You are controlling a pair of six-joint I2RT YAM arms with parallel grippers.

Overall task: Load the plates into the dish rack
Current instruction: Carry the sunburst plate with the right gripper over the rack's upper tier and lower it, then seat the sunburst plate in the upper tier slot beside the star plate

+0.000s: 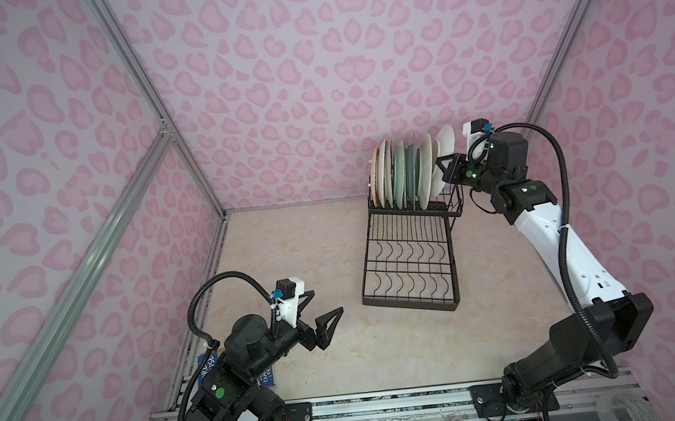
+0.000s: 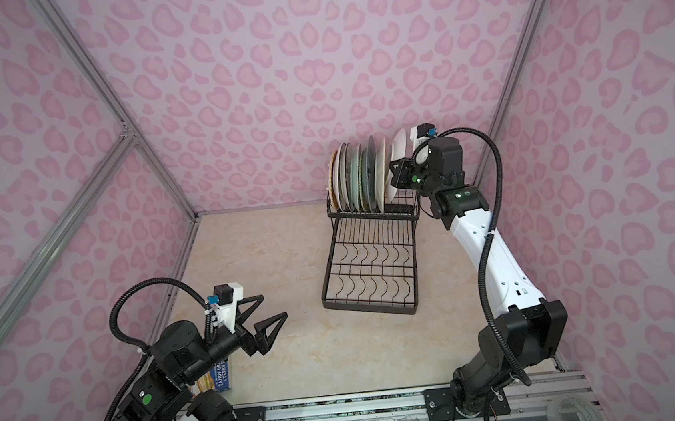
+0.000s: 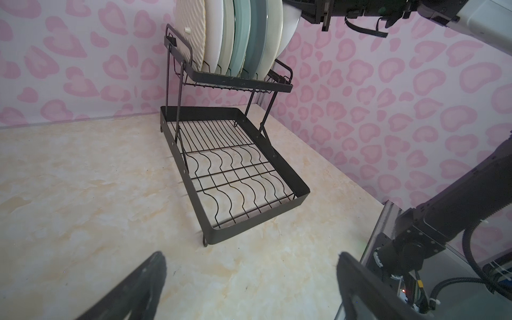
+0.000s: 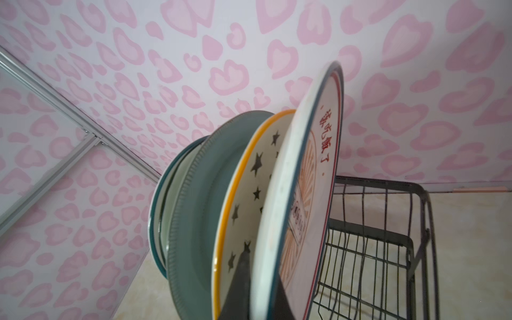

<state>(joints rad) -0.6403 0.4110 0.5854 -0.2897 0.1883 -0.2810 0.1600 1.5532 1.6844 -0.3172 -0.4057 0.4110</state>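
At the lower left of both top views a blue book (image 1: pixel 210 362) is lying flat on the pale marbled table (image 1: pixel 290 265), mostly covered by the left arm. Just beyond it the left gripper (image 1: pixel 328 301) is hovering over bare tabletop with its jaws spread wide and nothing between them; in the left wrist view its two dark fingers (image 3: pixel 149 279) are framing the lower edge of the frame, well apart from each other. Further back, right of centre, the black wire dish rack (image 1: pixel 408 255) is sitting on the table, its flat lower tier of wavy wires carrying nothing. Behind that, the raised basket tier is holding the plates (image 1: pixel 401 172), which are standing on edge in a tight row, cream and pale green towards the left of the row. At the right end of the row the right gripper (image 1: pixel 442 165) is reaching in from the right and is clamping the rim of a white sunburst plate (image 4: pixel 304 194) with red lettering; this plate is tilting away from its neighbours and rising above them, and its lower edge is hidden. In the right wrist view a star plate (image 4: pixel 249 194) with a yellow rim is standing just beside it, and a teal-grey plate (image 4: pixel 199 207) is standing next to that. The pink-patterned wall (image 1: pixel 315 76) is closing off the back.
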